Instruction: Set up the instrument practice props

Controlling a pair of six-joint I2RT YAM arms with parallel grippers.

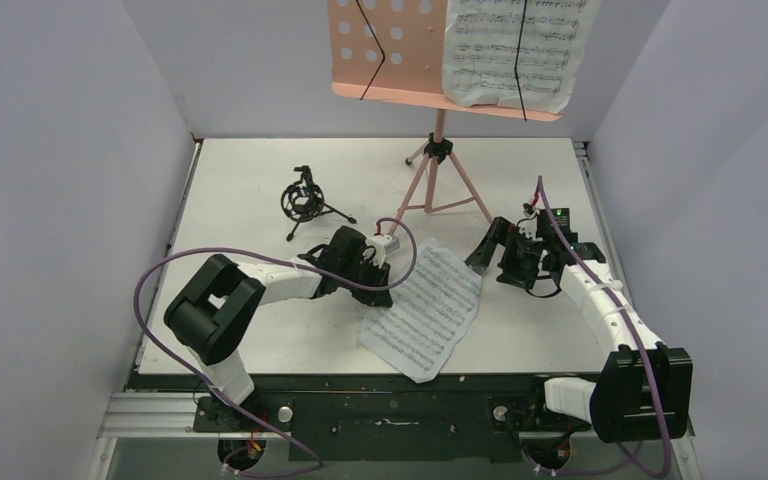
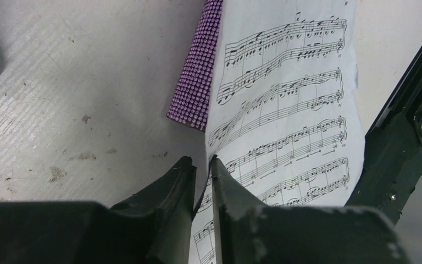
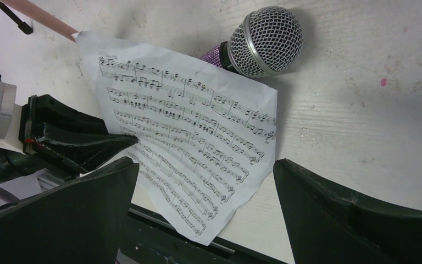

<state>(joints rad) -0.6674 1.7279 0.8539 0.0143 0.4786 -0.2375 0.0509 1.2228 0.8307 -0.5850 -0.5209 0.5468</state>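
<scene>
The pink music stand (image 1: 400, 50) rises at the back on tripod legs, with one sheet-music page (image 1: 515, 50) on its right half. A second page (image 1: 428, 305) lies slanted on the table, partly over the table's front edge. My left gripper (image 2: 200, 162) is shut on this page's (image 2: 291, 110) left edge, the paper pinched between the fingertips. Under the page lies the purple glitter microphone (image 2: 198, 71), its silver head (image 3: 266, 41) sticking out beyond the far edge. My right gripper (image 3: 206, 162) hovers wide open over the page's (image 3: 187, 143) right side, holding nothing. The black shock-mount tripod (image 1: 307, 200) stands at back left.
The stand's pink legs (image 1: 440, 185) spread over the table's back middle, just behind both grippers. White walls close in the left, right and back. The table's dark front rail (image 1: 380, 385) runs just below the loose page.
</scene>
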